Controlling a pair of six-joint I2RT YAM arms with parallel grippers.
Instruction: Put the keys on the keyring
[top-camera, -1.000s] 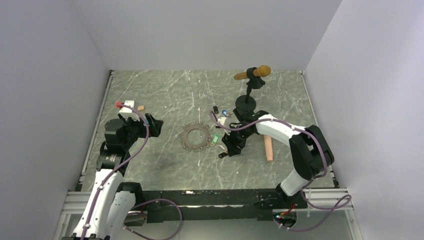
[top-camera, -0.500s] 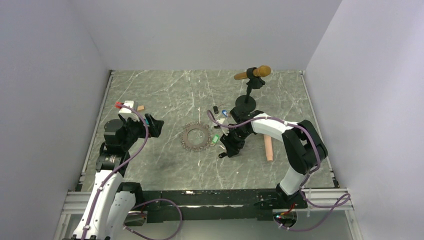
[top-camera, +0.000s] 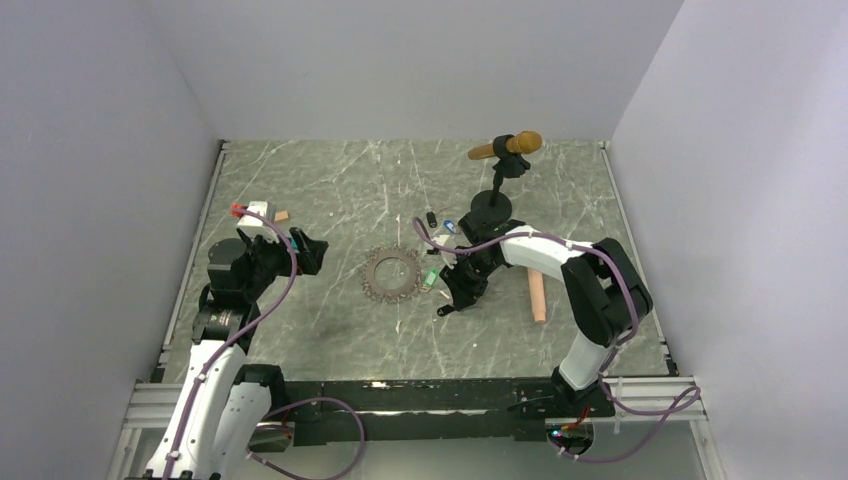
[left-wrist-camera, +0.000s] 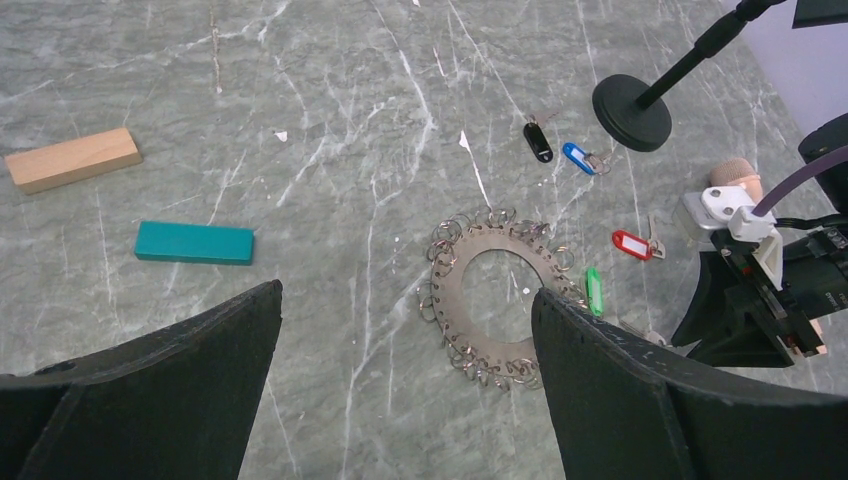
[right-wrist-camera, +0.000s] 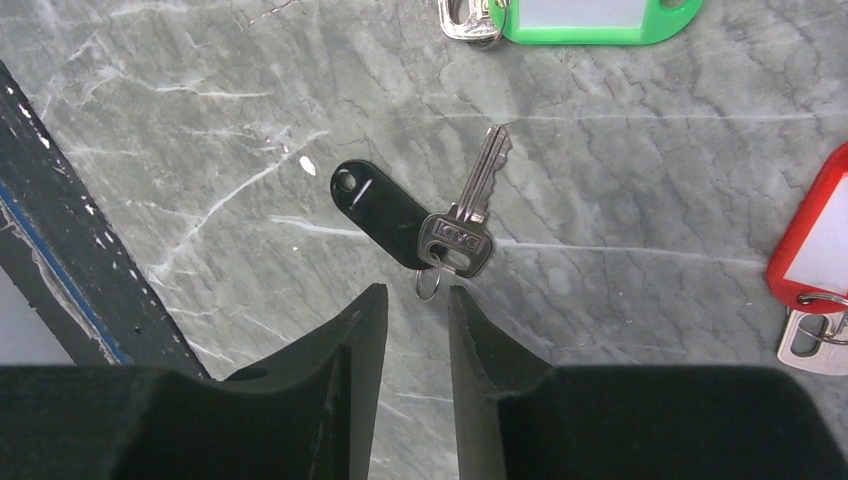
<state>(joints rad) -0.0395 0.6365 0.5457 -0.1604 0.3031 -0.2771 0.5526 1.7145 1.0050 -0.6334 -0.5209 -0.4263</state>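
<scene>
Top view: left gripper (top-camera: 308, 252) is hanging well left of the large dark metal keyring (top-camera: 391, 274) with gear-like beaded rim; right gripper (top-camera: 447, 308) is pointing down just right of it. Left wrist view: left jaws are standing wide apart, holding nothing, keyring lying ahead between them. Right wrist view: right jaws are showing a narrow empty gap, small silver key (right-wrist-camera: 465, 225) with black oblong tag lying just beyond them.

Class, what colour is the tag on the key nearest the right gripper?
Black tag, best seen in the right wrist view.
</scene>
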